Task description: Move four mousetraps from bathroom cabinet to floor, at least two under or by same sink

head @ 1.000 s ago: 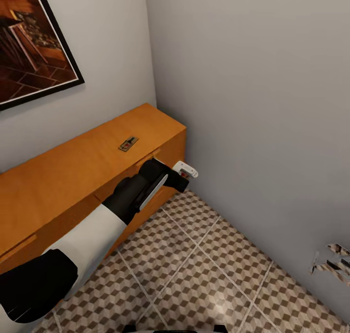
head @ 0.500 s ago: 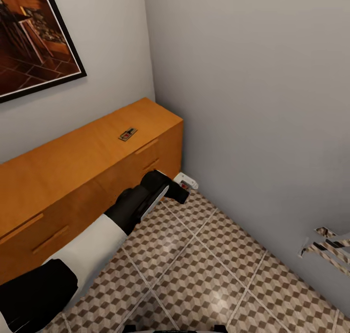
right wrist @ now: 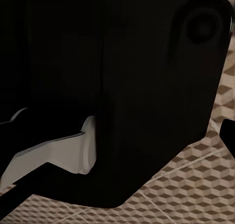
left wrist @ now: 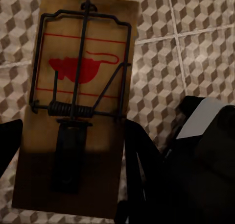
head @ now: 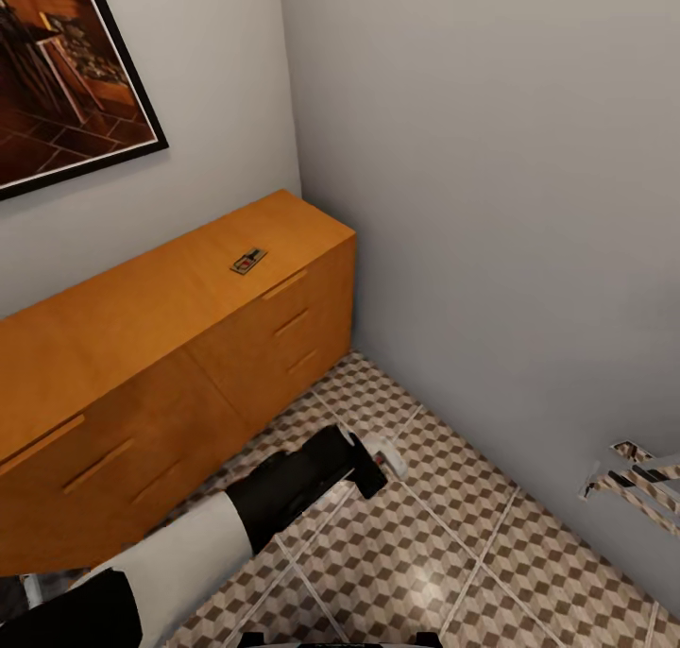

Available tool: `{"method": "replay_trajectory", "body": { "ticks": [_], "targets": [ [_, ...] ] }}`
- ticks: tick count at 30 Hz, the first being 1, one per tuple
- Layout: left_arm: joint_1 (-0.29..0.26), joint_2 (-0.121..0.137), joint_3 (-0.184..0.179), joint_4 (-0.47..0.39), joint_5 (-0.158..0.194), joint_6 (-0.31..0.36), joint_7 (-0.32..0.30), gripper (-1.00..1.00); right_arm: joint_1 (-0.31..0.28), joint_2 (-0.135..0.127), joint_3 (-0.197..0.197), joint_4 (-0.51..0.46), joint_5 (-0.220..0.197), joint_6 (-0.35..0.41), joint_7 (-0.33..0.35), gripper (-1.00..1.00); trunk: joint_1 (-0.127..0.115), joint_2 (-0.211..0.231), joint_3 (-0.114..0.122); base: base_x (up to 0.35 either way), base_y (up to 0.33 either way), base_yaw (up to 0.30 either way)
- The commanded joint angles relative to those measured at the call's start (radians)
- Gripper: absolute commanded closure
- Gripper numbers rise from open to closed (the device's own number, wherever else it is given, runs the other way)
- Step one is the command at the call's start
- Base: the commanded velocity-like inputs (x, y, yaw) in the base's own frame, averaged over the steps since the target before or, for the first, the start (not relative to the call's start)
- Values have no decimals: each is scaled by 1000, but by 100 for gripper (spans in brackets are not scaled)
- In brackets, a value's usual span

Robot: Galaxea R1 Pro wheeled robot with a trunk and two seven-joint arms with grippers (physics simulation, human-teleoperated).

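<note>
Left gripper (head: 378, 461) high over bathroom floor (head: 453, 535), clamped on 1 mousetrap (left wrist: 78, 111); second mousetrap (head: 248, 262) atop cabinet (head: 142, 346)

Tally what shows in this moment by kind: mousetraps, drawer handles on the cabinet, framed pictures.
Flat wooden mousetraps with wire parts: 2, one on top of the orange-brown wooden cabinet, one held between the left gripper's fingers above the cube-patterned tile floor
Slim bar drawer handles: 6
Black-framed pictures on the wall: 1
Total: 9
</note>
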Motion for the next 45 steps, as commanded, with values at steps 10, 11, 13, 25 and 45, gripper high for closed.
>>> {"method": "replay_trajectory", "body": {
  "ticks": [10,11,13,25,45],
  "targets": [
    [210,1,-15,213,2,-276,12,100,-1,-3,5,0,-11,-82,2,-100,0,-2,-1,0,0,0],
    [226,2,-15,227,2,-295,12,100,-1,-3,5,0,-11,-87,2,-100,0,-2,-1,0,0,0],
    [275,4,-16,307,2,-384,13,100,-1,-4,5,-2,-11,-108,1,-100,0,-2,-1,0,0,0],
    [325,11,-8,767,182,-800,22,100,-1,-6,4,-31,-10,-202,-34,-100,0,-2,-1,0,0,0],
    [526,150,-8,1001,678,-1502,186,100,-1,-76,3,-240,-9,-154,-155,-100,0,-2,-1,0,0,0]
  ]
}}
